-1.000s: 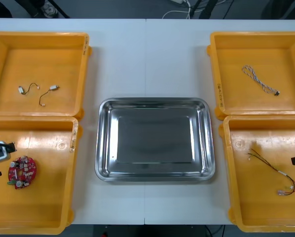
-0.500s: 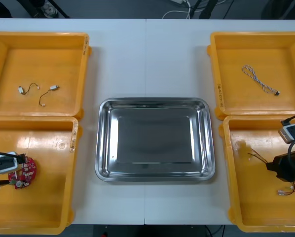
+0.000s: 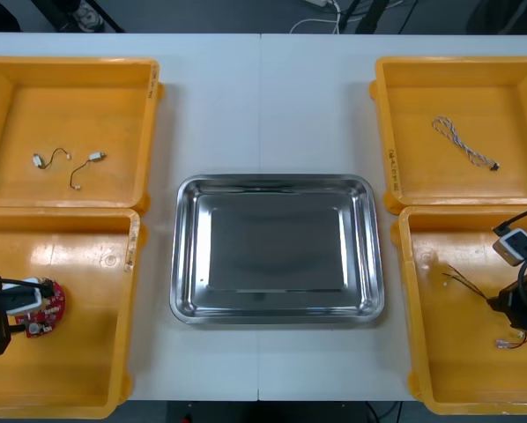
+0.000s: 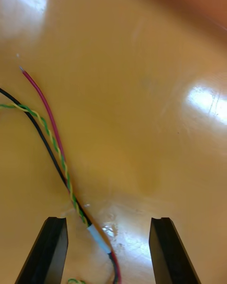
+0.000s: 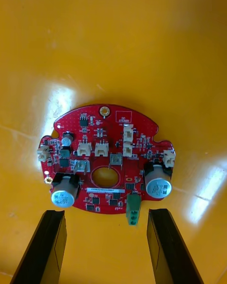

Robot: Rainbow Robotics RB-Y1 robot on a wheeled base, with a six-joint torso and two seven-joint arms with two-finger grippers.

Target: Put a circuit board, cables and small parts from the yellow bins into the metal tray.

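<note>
So far: nothing is in the metal tray (image 3: 277, 189); its inside is bare and shiny.
Left to do: everything, I think; all the things lie in the yellow bins (image 3: 140, 256).
State of left hand (image 5: 106, 213): open wide, holding nothing, low in its near bin.
Place of circuit board (image 5: 106, 142): flat on the bin floor, just past the left hand's fingers (image 5: 47, 246), in line with the gap between them, not touched.
Look of circuit board: round and red, with a hole (image 5: 105, 176) in the middle, two silver cans (image 5: 64, 196) and little white plugs (image 5: 85, 147).
State of right hand (image 4: 108, 220): open wide, holding nothing, low in its own bin.
Place of red and yellow cable (image 4: 56, 146): thin strands that run in between the right hand's fingers, nearer one of them.
Place of blue and white cable (image 3: 463, 144): in the bin past the right hand, well apart from it.
Place of small parts (image 3: 70, 163): in the bin past the left hand, well apart.
Place of tray: on the counter (image 3: 263, 97), between the two hands, well apart from both.
</note>
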